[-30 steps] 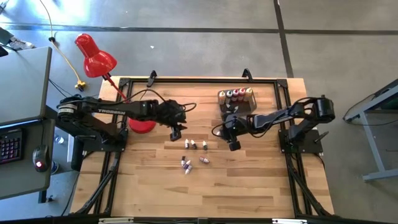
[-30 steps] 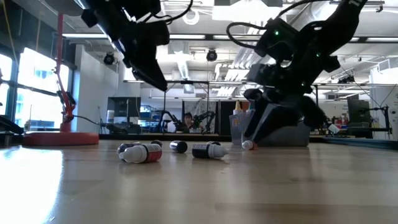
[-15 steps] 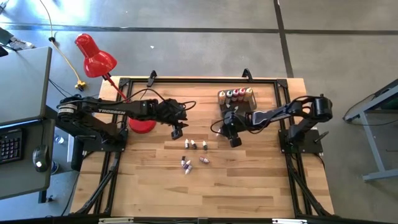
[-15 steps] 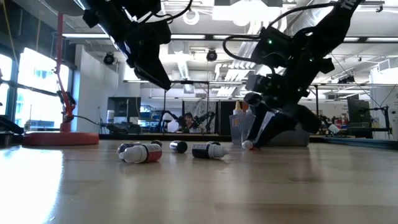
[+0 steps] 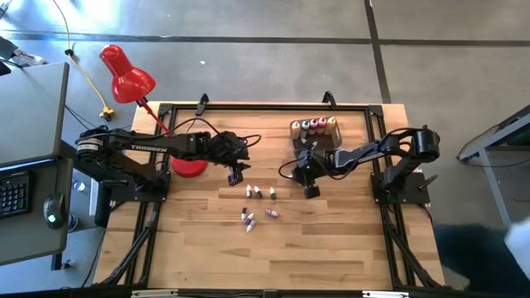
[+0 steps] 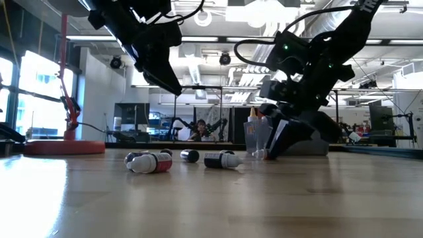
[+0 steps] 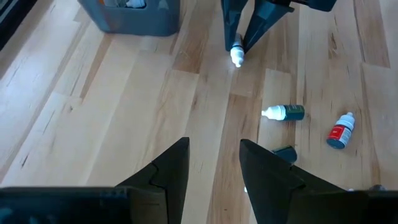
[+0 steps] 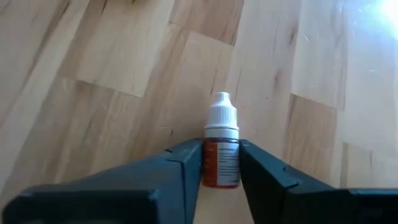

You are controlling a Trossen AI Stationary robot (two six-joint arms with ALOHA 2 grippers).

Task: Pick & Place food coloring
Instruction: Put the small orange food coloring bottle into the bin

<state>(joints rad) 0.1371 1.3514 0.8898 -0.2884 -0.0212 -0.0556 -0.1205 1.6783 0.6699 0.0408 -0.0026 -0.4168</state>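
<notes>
My right gripper (image 5: 311, 191) is low over the table's middle, just near of the grey tub (image 5: 315, 142), and is shut on a tiny red-labelled, white-capped bottle (image 8: 221, 155). That bottle also appears in the left wrist view (image 7: 236, 56). Several more tiny bottles (image 5: 258, 193) lie on their sides on the wood to its left, and others (image 5: 248, 220) lie nearer the near edge. Taller bottles with coloured caps (image 5: 313, 125) stand in the tub. My left gripper (image 5: 234, 176) hangs open above the table, left of the lying bottles (image 7: 283, 112). My right gripper pinches the tiny bottle's red-labelled body (image 8: 219, 169) between its two fingers. The fingers come slanting down from above, and the bottle lies between them. Its white cap (image 8: 221, 115) sticks out past the fingertips and points left along the wood (image 6: 258, 154); whether it touches, I cannot tell.
The red desk lamp's round base (image 5: 189, 166) sits on the table by the left arm, with its head (image 5: 126, 76) off the table's far left corner. The grey tub (image 6: 310, 142) stands right behind my right gripper. Bare wood lies toward the near edge (image 5: 273, 257).
My right gripper, now shut on the tiny bottle, has tipped steeper, so its fingers stand more upright. It has edged slightly toward the table's far edge. It stays low over the wood.
</notes>
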